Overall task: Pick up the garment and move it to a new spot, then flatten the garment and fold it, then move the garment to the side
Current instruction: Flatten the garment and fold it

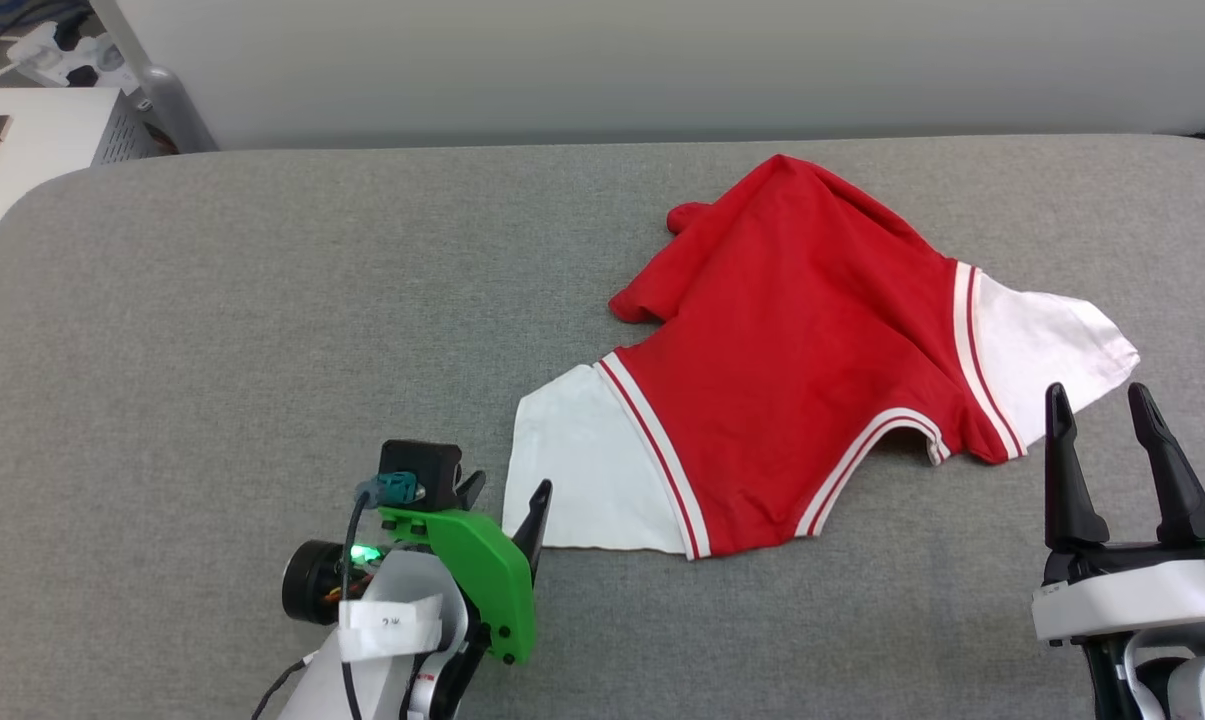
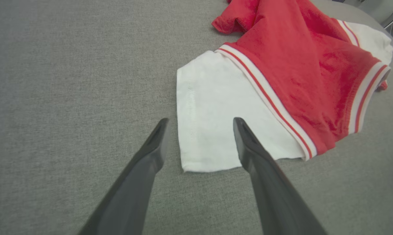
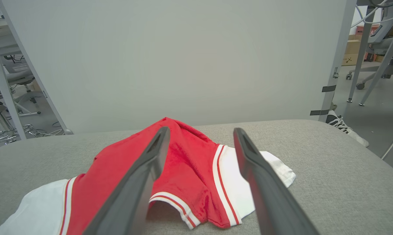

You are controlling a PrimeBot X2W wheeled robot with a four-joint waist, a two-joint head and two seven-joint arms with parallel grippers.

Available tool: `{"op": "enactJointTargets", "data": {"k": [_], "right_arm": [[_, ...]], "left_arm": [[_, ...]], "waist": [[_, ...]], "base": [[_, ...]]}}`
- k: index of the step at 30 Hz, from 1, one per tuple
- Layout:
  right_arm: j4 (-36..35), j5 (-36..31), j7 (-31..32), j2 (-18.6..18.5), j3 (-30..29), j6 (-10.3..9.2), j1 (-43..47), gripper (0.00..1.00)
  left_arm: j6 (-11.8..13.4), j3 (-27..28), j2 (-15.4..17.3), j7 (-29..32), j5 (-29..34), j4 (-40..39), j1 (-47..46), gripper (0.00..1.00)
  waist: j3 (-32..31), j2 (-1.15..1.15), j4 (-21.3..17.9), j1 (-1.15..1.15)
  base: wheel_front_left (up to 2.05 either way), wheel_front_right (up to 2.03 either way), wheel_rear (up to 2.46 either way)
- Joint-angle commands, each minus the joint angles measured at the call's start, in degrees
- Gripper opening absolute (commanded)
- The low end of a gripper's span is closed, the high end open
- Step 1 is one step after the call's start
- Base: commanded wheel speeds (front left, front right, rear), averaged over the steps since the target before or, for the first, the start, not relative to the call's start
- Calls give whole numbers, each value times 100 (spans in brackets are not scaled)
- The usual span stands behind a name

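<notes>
One grey bench (image 1: 262, 350) | garment (image 1: 802, 360) rumpled right of centre, plain red side up, white sleeves splayed left and right | left end effector (image 2: 200, 121) wide, empty, at left sleeve's corner | right end effector (image 1: 1097, 395) wide, empty, beside right sleeve

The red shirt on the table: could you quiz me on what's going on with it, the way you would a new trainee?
1. True or false: the left gripper is shut on the garment.
2. What does the garment lie on? A) a grey fabric surface B) a wooden floor C) a metal tray
3. How many white sleeves show in the head view?
Key: 1. False: its jaws stand open and hold nothing. 2. A. 3. Two: one by the left gripper, one by the right gripper.
</notes>
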Motion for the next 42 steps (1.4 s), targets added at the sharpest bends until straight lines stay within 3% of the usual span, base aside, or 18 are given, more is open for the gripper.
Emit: {"op": "enactJointTargets", "data": {"k": [1,7,21,22,23,32,42], "right_arm": [[-58,-62,-30,36,8,-4,-24,100],[-90,-129,-42,98,65,-4,-113,100],[15,-147,-83,181,54,-4,-281,100],[21,-152,-85,183,50,-4,-283,100],[26,-159,-85,184,45,-4,-287,100],[113,-214,95,114,-39,-4,-238,100],[108,-226,889,-134,-205,-4,-38,100]], "left_arm": [[85,-43,99,317,50,-15,-70,100],[470,-89,309,1444,209,-174,-168,100],[551,-213,416,1868,222,322,-206,100],[542,-220,406,1885,199,378,-198,47],[517,-229,389,1900,159,427,-187,0],[546,27,331,1443,-136,348,-35,0],[827,636,546,1133,-466,-603,397,0]], "waist": [[110,0,-114,0],[346,0,-333,0],[663,0,-532,0],[661,0,-524,0],[656,0,-512,0],[427,0,-332,0],[157,0,47,0]], "base": [[0,0,0],[0,0,0],[0,0,0],[0,0,0],[0,0,0],[0,0,0],[0,0,0]]}}
